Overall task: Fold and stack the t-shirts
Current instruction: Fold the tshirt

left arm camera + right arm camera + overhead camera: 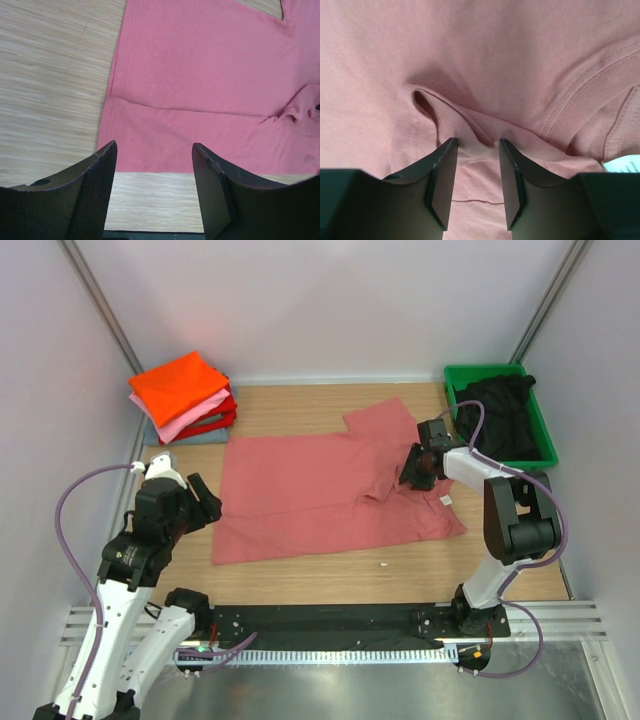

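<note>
Salmon-red t-shirt (pixel 320 495) lies spread at the centre of the wooden table (pixel 300 575); the right gripper (pixel 477 145), at the shirt's 3 o'clock near the collar, sits on the cloth with jaws parted astride a small raised fold. The left gripper (pixel 154 145), jaws spread and empty, hovers by the hem at 9 o'clock; folded t-shirts (pixel 182 390) are stacked at 10 o'clock; a black t-shirt (pixel 500 410) lies in the green bin (pixel 545 440) at 2 o'clock.

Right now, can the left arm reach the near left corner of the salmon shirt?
Probably yes: the left gripper hangs open right beside the salmon shirt, with nothing on the table between them.
</note>
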You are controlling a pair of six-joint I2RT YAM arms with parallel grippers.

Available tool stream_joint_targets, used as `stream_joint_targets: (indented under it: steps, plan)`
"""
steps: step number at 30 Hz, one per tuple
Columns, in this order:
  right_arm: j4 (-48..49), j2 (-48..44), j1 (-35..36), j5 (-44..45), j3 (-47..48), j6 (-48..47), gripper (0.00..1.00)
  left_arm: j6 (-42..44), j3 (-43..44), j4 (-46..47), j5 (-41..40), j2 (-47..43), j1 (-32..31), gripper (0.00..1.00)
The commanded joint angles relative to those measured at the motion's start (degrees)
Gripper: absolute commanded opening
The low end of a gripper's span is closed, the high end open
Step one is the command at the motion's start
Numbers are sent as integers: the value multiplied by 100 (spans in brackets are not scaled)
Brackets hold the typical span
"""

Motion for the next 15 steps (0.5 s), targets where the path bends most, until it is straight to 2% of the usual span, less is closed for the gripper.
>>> stream_joint_targets:
  steps: [1,4,8,11,15]
  plan:
    - [206,-162,11,-148,155,42,43,78,17,214,-24,-15,40,63]
    - [198,-92,20,-183,243,24,36,78,8,205,-15,-24,40,63]
    - [84,-48,37,-140,418,-20,20,78,8,214,-24,-15,49,63]
    - [-153,48,29,-34,726,-160,16,78,8,214,-6,-15,49,62]
    - [-575,259,29,526,1306,-511,14,78,8,214,-6,-24,49,62]
